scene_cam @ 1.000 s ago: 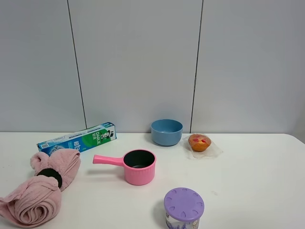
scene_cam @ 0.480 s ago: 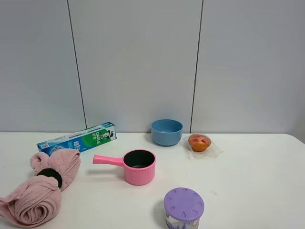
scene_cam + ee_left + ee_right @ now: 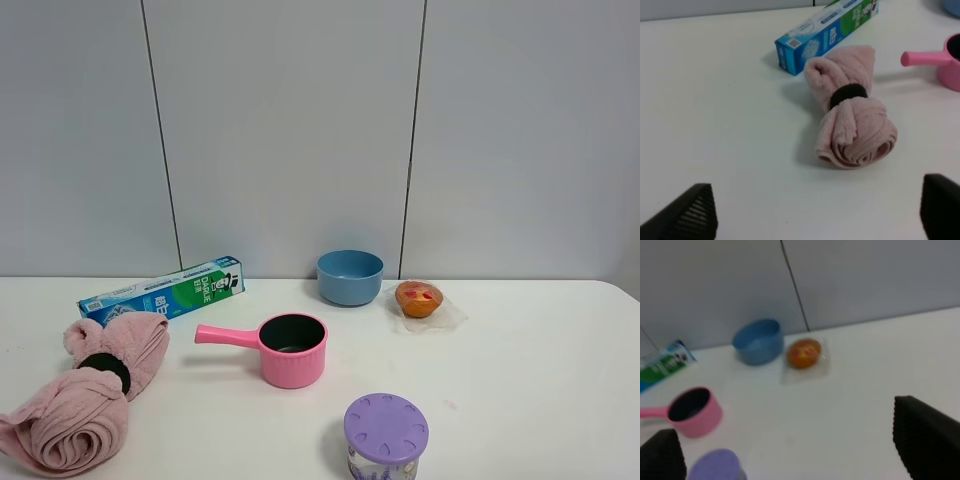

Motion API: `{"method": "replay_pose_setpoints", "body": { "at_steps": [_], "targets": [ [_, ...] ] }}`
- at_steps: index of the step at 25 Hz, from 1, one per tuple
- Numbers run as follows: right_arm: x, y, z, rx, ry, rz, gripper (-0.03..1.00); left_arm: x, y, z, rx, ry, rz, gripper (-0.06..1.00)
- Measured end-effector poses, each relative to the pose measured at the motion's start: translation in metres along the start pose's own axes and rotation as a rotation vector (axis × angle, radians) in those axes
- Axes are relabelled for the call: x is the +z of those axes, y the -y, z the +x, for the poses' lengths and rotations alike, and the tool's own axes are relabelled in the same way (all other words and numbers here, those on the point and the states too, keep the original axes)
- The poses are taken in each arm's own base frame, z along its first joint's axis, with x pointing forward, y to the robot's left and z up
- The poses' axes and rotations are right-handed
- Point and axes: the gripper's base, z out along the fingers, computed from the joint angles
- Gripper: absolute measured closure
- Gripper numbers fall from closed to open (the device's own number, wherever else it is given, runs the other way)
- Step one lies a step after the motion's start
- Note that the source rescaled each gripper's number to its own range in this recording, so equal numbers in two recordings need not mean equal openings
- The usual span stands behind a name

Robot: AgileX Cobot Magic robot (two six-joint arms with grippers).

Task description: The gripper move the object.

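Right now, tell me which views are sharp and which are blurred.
Exterior high: sharp and evenly lit. Left wrist: sharp on the fluffy pink rolled towel bundle, soft shadow beside it. Right wrist: blurred throughout, the round blue bowl smeared.

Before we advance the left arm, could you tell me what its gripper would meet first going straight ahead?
Probably the pink towel bundle, which lies ahead between the open fingers of the left gripper, though the depth is hard to judge.

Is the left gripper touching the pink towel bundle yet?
Apart. In the left wrist view the left gripper is open, its fingers wide to either side, with bare white table showing between them and the pink towel bundle.
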Motion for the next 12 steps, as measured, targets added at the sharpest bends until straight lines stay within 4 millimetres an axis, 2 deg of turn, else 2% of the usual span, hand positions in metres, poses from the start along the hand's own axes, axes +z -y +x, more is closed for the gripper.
{"method": "replay_pose_setpoints", "body": {
  "at_steps": [3, 7, 12],
  "targets": [
    [0.002, 0.002, 0.01, -0.015, -0.14, 0.034, 0.23, 0.0, 0.0, 0.0, 0.0, 0.0, 0.0, -0.06],
    [0.006, -0.003, 0.023, -0.013, -0.248, -0.025, 0.42, 0.0, 0.0, 0.0, 0.0, 0.0, 0.0, -0.06],
    [0.006, -0.005, 0.026, -0.028, -0.264, -0.056, 0.46, 0.0, 0.0, 0.0, 0.0, 0.0, 0.0, -0.06]
  ]
}}
